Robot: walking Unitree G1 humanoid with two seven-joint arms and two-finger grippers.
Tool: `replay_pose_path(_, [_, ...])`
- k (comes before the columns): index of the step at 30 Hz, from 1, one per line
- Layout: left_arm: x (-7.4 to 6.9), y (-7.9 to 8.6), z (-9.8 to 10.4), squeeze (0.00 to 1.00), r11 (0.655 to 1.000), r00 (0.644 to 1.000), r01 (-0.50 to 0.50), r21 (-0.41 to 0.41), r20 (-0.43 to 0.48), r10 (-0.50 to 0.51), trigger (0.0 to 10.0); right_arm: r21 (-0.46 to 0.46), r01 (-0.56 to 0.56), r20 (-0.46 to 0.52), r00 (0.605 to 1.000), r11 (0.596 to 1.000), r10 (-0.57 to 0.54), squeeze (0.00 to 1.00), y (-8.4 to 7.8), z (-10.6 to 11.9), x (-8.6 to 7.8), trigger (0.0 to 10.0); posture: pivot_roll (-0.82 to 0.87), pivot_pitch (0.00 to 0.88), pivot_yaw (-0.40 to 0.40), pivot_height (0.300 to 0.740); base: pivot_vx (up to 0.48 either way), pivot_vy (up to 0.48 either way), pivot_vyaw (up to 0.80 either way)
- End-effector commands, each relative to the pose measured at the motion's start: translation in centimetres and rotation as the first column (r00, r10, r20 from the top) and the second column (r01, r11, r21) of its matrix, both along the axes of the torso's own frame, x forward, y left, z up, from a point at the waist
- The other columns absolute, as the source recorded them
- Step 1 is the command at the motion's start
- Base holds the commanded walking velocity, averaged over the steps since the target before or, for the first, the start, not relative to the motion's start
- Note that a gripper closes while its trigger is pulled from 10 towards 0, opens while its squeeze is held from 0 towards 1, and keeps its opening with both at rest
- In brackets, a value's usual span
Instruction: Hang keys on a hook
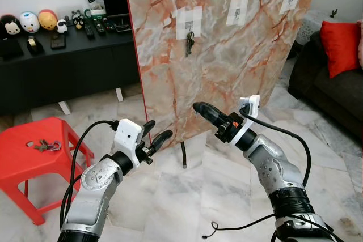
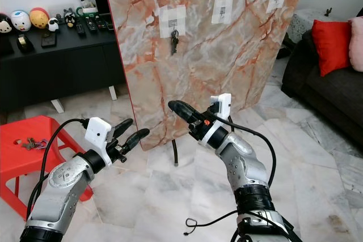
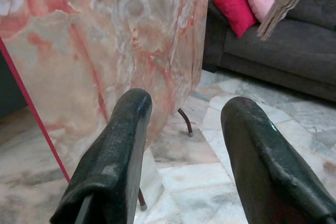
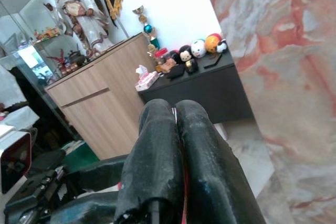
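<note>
Left tool [image 1: 152,135] apart, right tool [image 1: 199,107] together; keys [image 1: 189,42] seemingly on hook; another bunch [image 1: 45,146] atop red stool [image 1: 17,162].

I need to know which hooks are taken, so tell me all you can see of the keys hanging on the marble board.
The hanging keys are a small dark metal bunch, dangling straight down from the leftmost of three hooks, each on a white taped patch, on the upright marble-patterned board. They rest against the board's face, high on its left part. Individual keys are too small to count. Neither gripper touches them.
</note>
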State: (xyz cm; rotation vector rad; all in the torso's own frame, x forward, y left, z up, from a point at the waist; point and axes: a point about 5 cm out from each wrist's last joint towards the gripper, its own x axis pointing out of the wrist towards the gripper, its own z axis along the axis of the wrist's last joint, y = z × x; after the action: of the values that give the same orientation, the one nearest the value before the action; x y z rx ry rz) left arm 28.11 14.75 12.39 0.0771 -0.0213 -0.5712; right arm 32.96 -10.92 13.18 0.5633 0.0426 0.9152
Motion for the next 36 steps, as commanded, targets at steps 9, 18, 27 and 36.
replay_pose_path(9, [0.1,2.9,-2.4,0.0,0.969,0.969,-0.234,0.075,-0.066,0.239,10.0,-0.234,0.363,-0.115,0.911,0.902,-0.396,0.0,-3.6,-3.2,1.1,10.0,0.01,0.0,-0.105,0.74,0.0,0.0,0.0])
replay_pose_path(18, [0.1,5.7,-5.6,0.0,0.887,0.872,-0.444,0.125,-0.17,0.46,10.0,-0.536,0.498,-0.194,0.713,0.681,-0.674,0.0,-7.0,-8.4,-0.1,10.0,0.01,0.0,-0.096,0.74,0.0,0.0,0.0])
replay_pose_path(27, [-0.2,6.5,-6.2,0.0,0.854,0.836,-0.505,0.128,-0.175,0.521,10.0,-0.582,0.502,-0.212,0.666,0.64,-0.715,0.0,-6.9,-10.3,-1.4,10.0,0.01,0.0,-0.074,0.74,0.0,0.0,0.0])
replay_pose_path(36, [0.2,4.8,-5.3,0.0,0.898,0.887,-0.435,0.068,-0.136,0.44,10.0,-0.501,0.586,-0.15,0.665,0.636,-0.731,0.0,-5.9,-7.9,0.5,10.0,0.0,0.0,-0.062,0.74,0.0,0.0,0.0])
